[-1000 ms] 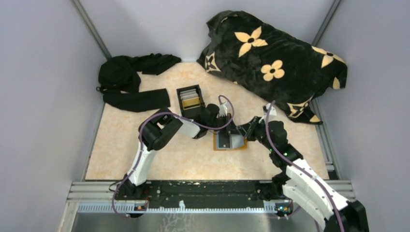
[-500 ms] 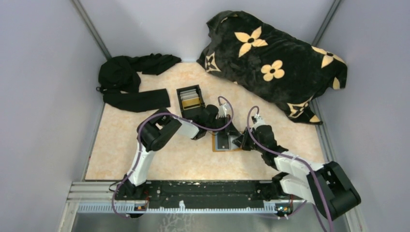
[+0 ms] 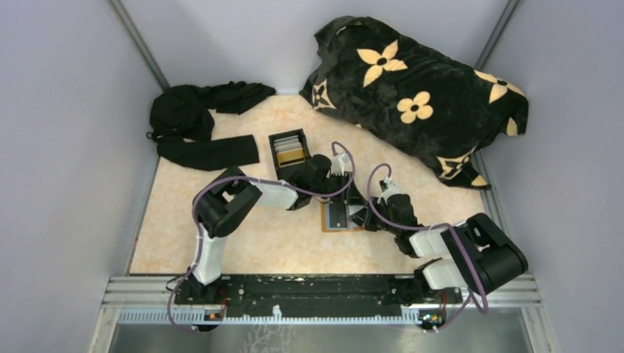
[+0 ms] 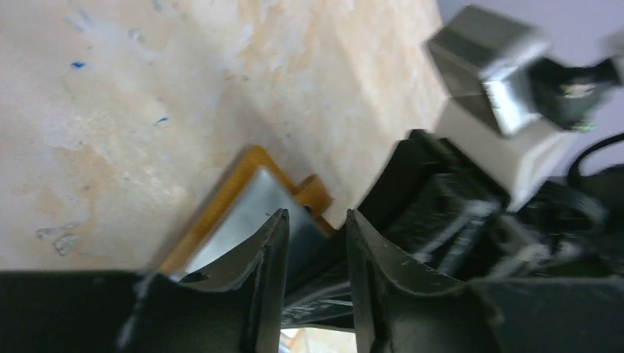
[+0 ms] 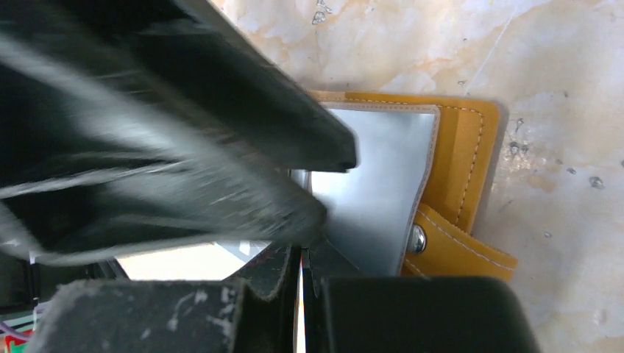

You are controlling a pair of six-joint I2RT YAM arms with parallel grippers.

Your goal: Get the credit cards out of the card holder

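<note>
The orange card holder (image 3: 329,218) lies flat on the table, between both grippers. A silvery credit card (image 5: 375,184) lies in the card holder (image 5: 465,147), which has a snap tab (image 5: 456,250). My right gripper (image 5: 302,254) is shut on a thin card edge at the holder's near side. My left gripper (image 4: 315,218) hovers just over the card (image 4: 239,217) and holder (image 4: 210,213), jaws apart, nothing between them. Its blurred fingers (image 5: 243,147) cover the card's left part in the right wrist view. From above, left gripper (image 3: 347,204) and right gripper (image 3: 363,215) almost touch.
A black open-topped box (image 3: 288,151) holding cards stands just behind the left arm. Black clothing (image 3: 195,125) lies at the back left. A black flowered blanket (image 3: 419,95) fills the back right. Grey walls close in both sides.
My right arm swung left and down to the holder and its jaws shut. My left gripper's jaws have parted. The holder slid slightly left.
</note>
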